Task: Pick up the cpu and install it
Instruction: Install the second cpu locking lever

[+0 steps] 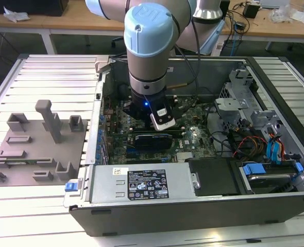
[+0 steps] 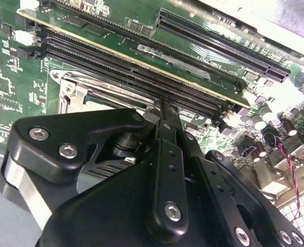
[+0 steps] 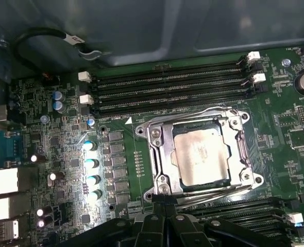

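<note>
Gripper point(image 3: 165, 210), fingers pressed together and empty, hovers beside the socket point(image 3: 157, 154) where the cpu point(image 3: 202, 157) already lies seated; any retreat should rise straight, avoiding the metal frame.

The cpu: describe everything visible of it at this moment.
In the first wrist view the cpu is a small flat square chip with a pale silvery metal top bearing faint print. It lies flat inside the metal-framed socket on the green motherboard, beside the memory slots. The gripper is at the socket's edge, not touching the chip.
</note>
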Controlling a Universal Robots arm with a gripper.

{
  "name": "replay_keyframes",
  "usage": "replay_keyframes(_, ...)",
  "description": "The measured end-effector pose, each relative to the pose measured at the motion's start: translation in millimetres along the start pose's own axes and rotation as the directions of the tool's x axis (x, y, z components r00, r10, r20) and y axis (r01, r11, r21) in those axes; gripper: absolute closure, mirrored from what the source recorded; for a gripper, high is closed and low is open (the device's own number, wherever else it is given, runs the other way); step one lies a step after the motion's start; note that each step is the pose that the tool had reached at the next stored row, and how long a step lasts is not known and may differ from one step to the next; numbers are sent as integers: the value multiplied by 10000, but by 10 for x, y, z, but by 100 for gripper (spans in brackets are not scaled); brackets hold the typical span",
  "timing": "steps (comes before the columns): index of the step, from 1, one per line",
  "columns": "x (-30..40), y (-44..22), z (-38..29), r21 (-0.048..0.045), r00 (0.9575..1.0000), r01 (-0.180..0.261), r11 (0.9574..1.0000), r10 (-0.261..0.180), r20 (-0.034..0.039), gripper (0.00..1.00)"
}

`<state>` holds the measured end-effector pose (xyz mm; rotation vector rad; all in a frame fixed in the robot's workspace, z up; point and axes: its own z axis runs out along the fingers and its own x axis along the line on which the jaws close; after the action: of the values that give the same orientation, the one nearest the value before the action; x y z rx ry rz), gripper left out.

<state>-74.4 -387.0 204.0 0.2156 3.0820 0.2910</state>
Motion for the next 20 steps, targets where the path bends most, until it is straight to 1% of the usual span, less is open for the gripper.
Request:
replay_keyframes(6, -5, -32, -7, -77, 10000, -4, 10000, 4, -12, 89)
replay_keyframes(9, -7, -51, -11, -165, 10000, -9, 9999, 8, -24, 89)
replay_keyframes(11, -9, -65, -14, -253, 10000, -14, 9997, 13, -36, 89)
replay_keyframes(13, -13, -86, -18, -442, 10000, -24, 9990, 21, -61, 89)
replay_keyframes(14, -14, -93, -20, -512, 10000, -28, 9987, 24, -71, 89)
replay_keyframes(15, -15, -104, -21, -602, 10000, -34, 9982, 29, -83, 89)
replay_keyframes(20, -12, -132, -7, -810, 9999, -47, 9967, 38, -110, 89)
